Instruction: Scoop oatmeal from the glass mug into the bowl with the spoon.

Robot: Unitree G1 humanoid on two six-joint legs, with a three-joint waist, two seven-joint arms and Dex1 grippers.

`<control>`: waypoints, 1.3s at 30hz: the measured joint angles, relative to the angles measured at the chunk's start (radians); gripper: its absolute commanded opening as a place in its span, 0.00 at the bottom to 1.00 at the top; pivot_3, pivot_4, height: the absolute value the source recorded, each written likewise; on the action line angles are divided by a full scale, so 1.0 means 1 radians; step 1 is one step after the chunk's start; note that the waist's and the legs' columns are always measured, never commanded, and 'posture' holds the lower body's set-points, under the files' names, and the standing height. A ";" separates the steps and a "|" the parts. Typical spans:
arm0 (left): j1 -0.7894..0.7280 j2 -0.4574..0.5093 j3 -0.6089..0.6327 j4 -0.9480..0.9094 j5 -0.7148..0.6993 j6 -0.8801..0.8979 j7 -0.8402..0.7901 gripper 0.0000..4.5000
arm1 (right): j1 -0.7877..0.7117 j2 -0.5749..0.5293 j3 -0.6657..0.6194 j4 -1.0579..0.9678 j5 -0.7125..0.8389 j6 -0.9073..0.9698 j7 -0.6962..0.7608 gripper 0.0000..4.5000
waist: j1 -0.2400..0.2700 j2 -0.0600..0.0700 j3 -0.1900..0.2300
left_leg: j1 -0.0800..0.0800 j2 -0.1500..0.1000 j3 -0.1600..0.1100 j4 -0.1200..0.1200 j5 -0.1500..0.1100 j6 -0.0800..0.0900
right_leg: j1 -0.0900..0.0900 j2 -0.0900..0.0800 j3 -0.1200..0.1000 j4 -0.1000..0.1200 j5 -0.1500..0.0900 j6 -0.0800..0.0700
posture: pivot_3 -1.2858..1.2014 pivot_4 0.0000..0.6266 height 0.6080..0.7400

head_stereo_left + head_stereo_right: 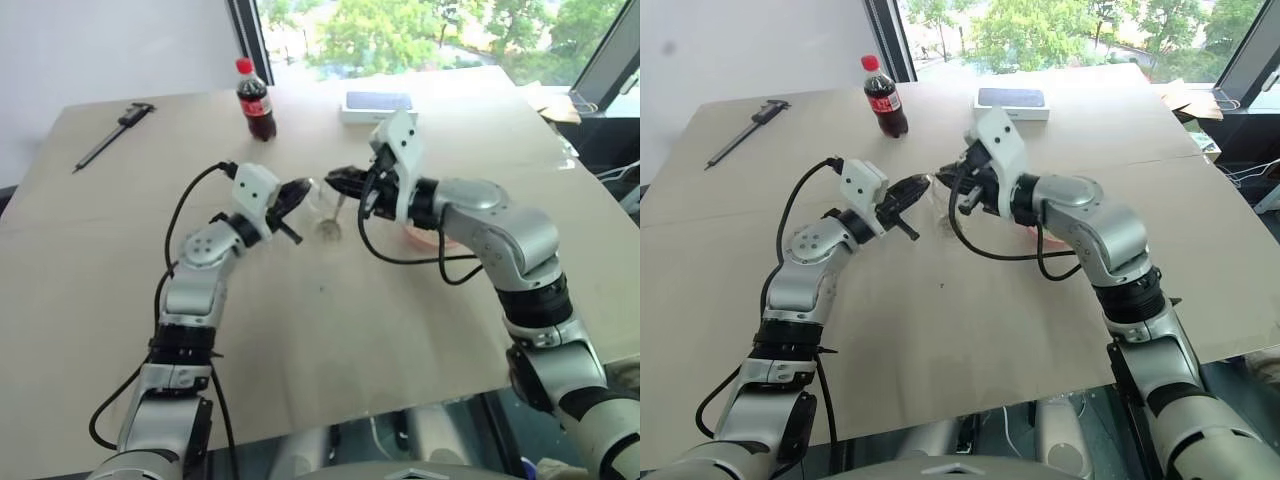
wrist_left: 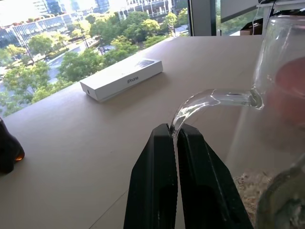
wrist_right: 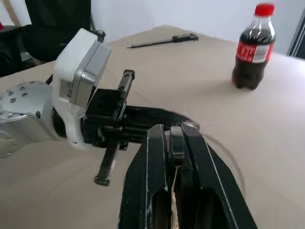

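Note:
The glass mug (image 1: 320, 199) is held by its handle (image 2: 205, 98), with my left gripper (image 2: 173, 128) shut on it near the table's middle. A little oatmeal (image 2: 248, 183) lies in the bottom of the mug. From the right, my right gripper (image 1: 335, 180) faces the left one over the mug and is shut on the spoon (image 1: 336, 212), whose handle (image 3: 177, 145) shows between the fingers. The spoon hangs down beside or into the mug; I cannot tell which. The pink bowl (image 1: 425, 237) sits on the table behind my right forearm, mostly hidden.
A cola bottle (image 1: 256, 100) stands at the back of the table. A white phone box (image 1: 375, 104) lies to its right. A dark caliper (image 1: 112, 135) lies at the back left. The table's front edge (image 1: 330, 420) is close below the arms.

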 measured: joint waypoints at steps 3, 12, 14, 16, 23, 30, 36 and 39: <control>0.001 0.000 0.000 0.000 0.001 0.000 -0.001 0.02 | 0.010 0.019 -0.036 -0.011 0.022 0.051 -0.023 0.00 | 0.000 0.000 0.000 | 0.000 0.000 0.000 0.000 0.000 0.000 | 0.000 0.000 0.000 0.000 0.000 0.000 | 0.52 0.24 1.00; 0.003 -0.008 0.000 -0.001 0.002 0.002 0.000 0.02 | -0.035 0.164 -0.311 0.058 0.148 0.339 -0.220 0.00 | 0.000 0.000 0.000 | 0.000 0.000 0.000 0.000 0.000 0.000 | 0.000 0.000 0.000 0.001 0.000 0.000 | 0.52 0.24 1.00; 0.003 -0.011 0.000 -0.001 0.002 0.002 0.000 0.02 | -0.053 0.170 -0.342 0.084 0.160 0.364 -0.243 0.00 | 0.000 0.000 0.000 | 0.000 0.000 0.000 0.000 0.000 0.000 | 0.000 0.000 0.000 0.001 0.000 0.000 | 0.52 0.24 1.00; 0.003 -0.014 -0.001 -0.001 0.002 0.001 0.000 0.02 | -0.059 0.151 -0.340 0.089 0.155 0.354 -0.246 0.00 | -0.001 0.000 0.000 | 0.000 0.000 0.000 0.000 0.000 0.000 | 0.000 0.000 0.000 0.001 0.000 0.000 | 0.52 0.24 1.00; 0.002 -0.016 -0.001 -0.001 0.012 0.001 0.002 0.02 | -0.059 0.063 -0.204 0.083 0.072 0.147 -0.134 0.00 | -0.005 0.000 0.000 | 0.000 0.000 0.001 0.000 0.000 0.000 | 0.000 0.000 0.001 0.001 0.000 0.000 | 0.52 0.24 1.00; 0.003 -0.018 0.001 -0.001 0.013 0.001 0.002 0.02 | -0.028 0.022 -0.101 0.056 0.007 -0.005 -0.037 0.00 | -0.004 0.000 0.000 | 0.000 0.000 0.001 0.000 0.000 0.000 | 0.000 0.000 0.001 0.001 0.000 0.000 | 0.52 0.24 1.00; 0.003 -0.022 0.000 -0.001 0.015 0.001 -0.003 0.02 | 0.022 -0.005 -0.030 0.033 -0.037 -0.074 0.011 0.00 | -0.002 0.000 0.000 | 0.000 0.000 0.000 0.000 0.000 0.000 | 0.000 0.000 0.001 0.001 0.000 0.000 | 0.52 0.24 1.00; 0.003 -0.023 0.000 -0.001 0.016 0.001 -0.003 0.02 | 0.028 -0.007 -0.026 0.033 -0.039 -0.072 0.018 0.00 | -0.003 0.000 0.000 | 0.000 0.000 0.000 0.000 0.000 0.000 | 0.000 0.000 0.001 0.001 0.000 0.000 | 0.52 0.24 1.00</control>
